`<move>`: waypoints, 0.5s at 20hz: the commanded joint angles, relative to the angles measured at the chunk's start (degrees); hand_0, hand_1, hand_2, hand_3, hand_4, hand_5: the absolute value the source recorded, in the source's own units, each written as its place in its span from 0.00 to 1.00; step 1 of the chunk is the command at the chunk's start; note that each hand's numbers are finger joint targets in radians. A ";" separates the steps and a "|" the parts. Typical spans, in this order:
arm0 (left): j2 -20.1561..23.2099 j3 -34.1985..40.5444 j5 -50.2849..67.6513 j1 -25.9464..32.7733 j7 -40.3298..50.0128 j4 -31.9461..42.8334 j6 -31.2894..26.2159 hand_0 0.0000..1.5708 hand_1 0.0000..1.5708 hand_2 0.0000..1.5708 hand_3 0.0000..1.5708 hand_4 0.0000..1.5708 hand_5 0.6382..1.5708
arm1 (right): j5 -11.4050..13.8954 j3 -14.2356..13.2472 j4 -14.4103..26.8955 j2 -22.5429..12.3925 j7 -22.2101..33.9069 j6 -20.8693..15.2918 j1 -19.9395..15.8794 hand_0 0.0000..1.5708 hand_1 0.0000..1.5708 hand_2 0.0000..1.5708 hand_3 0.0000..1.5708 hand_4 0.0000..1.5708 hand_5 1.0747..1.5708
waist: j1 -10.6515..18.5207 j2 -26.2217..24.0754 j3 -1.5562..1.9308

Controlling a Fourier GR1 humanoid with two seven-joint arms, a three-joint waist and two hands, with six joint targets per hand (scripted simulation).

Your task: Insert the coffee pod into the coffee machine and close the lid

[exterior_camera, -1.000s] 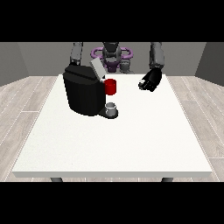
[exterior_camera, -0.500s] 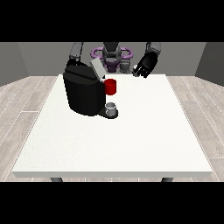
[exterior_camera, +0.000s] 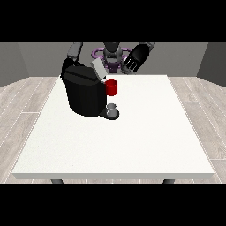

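**Closing the lid: item record, coffee machine as reference**

Standing toward the far left of the white table is the black coffee machine, the landmark for every entry below.

- Lid: a pale grey flap, tilted up and open at the machine's top front edge. Judged to be in neither hand now.
- Red thing at the machine: fixed at the machine's front face, just below the raised lid.
- Grey thing: a small cup-shaped piece on the dark base plate at the machine's foot, directly beneath the red thing. It is not the coffee pod; where the pod is cannot be told, so its place is not recorded.
- Hand at the view's right: raised above and to the right of the machine, apart from the lid, palm showing, fingers curled close together; whether they hold the pod cannot be told.
- Hand at the view's left: partly hidden behind the machine's top rear; the forearm and part of the black hand show, and the state of its fingers cannot be told.

Handling note, as judgement: to shut the lid well, the free hand should come in over the flap's raised edge with fingers kept straight, press down along the hinge's arc rather than sideways, and avoid nudging the machine across the table. Steadying the body from behind would help.
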 commanded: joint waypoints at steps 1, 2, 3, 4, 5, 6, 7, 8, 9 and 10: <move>2.12 3.91 1.92 -6.09 2.93 1.40 -2.20 0.79 0.79 0.81 0.81 0.32 1.00 | 0.29 0.76 -1.71 -0.25 0.75 0.74 -2.01 0.00 0.00 0.00 0.00 0.00 1.00 | -2.61 2.26 -0.01; 3.27 4.13 1.38 -3.82 0.20 2.00 0.12 0.76 0.76 0.79 0.80 0.31 1.00 | 0.39 1.45 -4.56 0.07 2.63 0.58 -0.75 0.00 0.00 0.00 0.00 0.00 1.00 | -4.13 2.12 -0.03; 1.86 4.63 1.61 -6.14 2.47 2.19 0.86 0.76 0.76 0.79 0.80 0.31 1.00 | 0.01 0.58 -4.24 -1.65 3.58 1.90 -4.26 0.00 0.00 0.00 0.00 0.00 1.00 | -4.52 3.99 -0.03; 1.56 4.39 1.56 -8.59 5.39 1.70 -1.06 0.81 0.81 0.82 0.81 0.31 1.00 | 0.65 0.56 -2.64 -1.30 1.32 0.96 -2.21 0.00 0.00 0.00 0.00 0.00 1.00 | -4.70 2.87 0.00; 2.33 5.10 2.26 -9.43 4.42 2.73 -2.24 0.80 0.80 0.82 0.81 0.31 1.00 | 1.92 1.56 -3.76 0.86 3.14 -1.74 -4.21 0.00 0.00 0.00 0.00 0.02 1.00 | -4.39 4.20 -0.02; 1.62 4.59 1.90 -10.17 4.70 1.98 -1.78 0.77 0.77 0.81 0.80 0.30 1.00 | 0.88 0.25 -3.17 -0.40 3.35 -0.58 -5.28 0.00 0.00 0.00 0.00 0.00 1.00 | -4.08 4.54 -0.01; 2.45 4.48 1.49 -8.63 2.20 1.81 -0.45 0.75 0.75 0.80 0.81 0.31 1.00 | 0.84 0.12 -3.88 -0.27 3.32 -1.00 -4.13 0.00 0.00 0.00 0.00 0.17 1.00 | -4.21 5.12 -0.02; 5.01 4.71 -0.12 -11.44 3.44 2.86 0.84 0.74 0.74 0.79 0.81 0.31 1.00 | 0.12 0.42 -5.62 -1.53 4.90 1.42 -7.19 0.00 0.00 0.00 0.00 0.17 1.00 | -6.98 7.91 -0.02; 4.48 4.83 0.58 -12.08 4.77 2.82 -1.32 0.77 0.77 0.81 0.80 0.31 1.00 | -1.01 -0.69 -3.99 -1.81 2.35 2.04 -4.95 0.00 0.00 0.00 0.00 0.11 1.00 | -6.45 7.11 0.00; 2.65 4.06 0.21 -11.71 5.43 2.25 -0.64 0.78 0.78 0.81 0.80 0.31 1.00 | -1.19 -1.73 -3.05 -1.43 2.62 0.75 -6.13 0.00 0.00 0.00 0.00 0.12 1.00 | -4.86 6.92 0.00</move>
